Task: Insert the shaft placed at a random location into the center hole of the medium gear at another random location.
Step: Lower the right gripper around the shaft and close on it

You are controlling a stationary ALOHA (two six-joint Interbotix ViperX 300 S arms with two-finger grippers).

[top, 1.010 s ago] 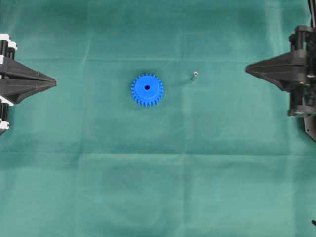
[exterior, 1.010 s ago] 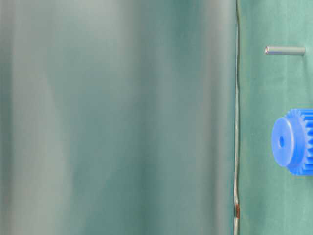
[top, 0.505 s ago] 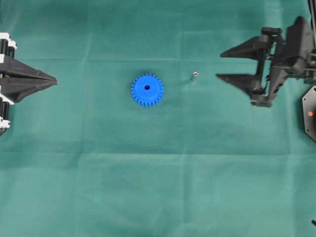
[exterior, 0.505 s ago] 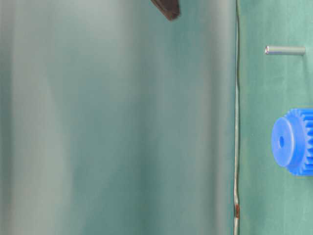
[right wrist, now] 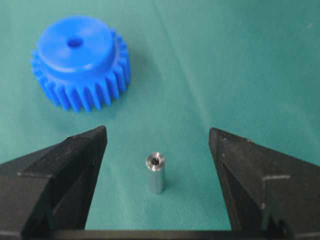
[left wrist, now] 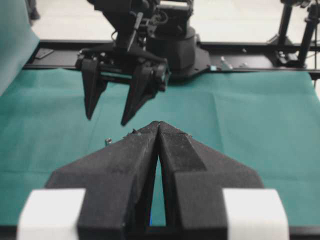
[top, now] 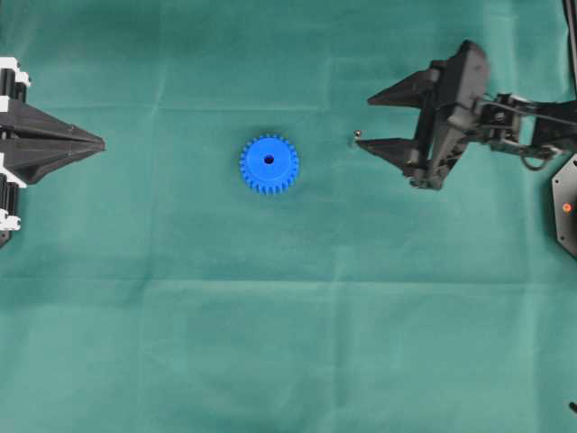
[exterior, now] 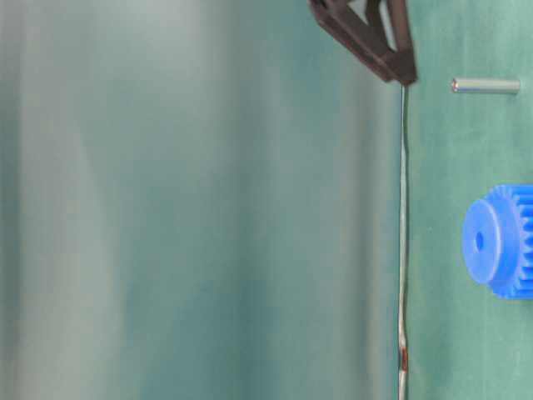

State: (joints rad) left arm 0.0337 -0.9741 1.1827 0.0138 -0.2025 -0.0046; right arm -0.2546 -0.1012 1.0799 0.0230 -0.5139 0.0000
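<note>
Green cloth covered the whole worktop, creased in faint straight fold lines and otherwise bare around the parts. No brand, label or writing readable anywhere. Beyond the far edge of the cloth, seen from the left wrist: a black rail, dark stands and a pale floor. At table level, mostly a blurred grey-green wall, with only a narrow strip of cloth sharp.

Near the middle of the cloth lay the medium gear, bright blue, flat on its face, with the center hole dark and unfilled. Just to its right in the overhead view, apart from it, stood the shaft, upright on end, small and silver; clearly seen from the right wrist.

Right pincer spread wide, tips close by the shaft without touching it; from the right wrist, shaft framed between the two black fingers, with open cloth on either side. Left pincer closed to a point, empty, at the left edge, well apart from the gear.

Wide open cloth below and above both parts; nothing crowding either.
</note>
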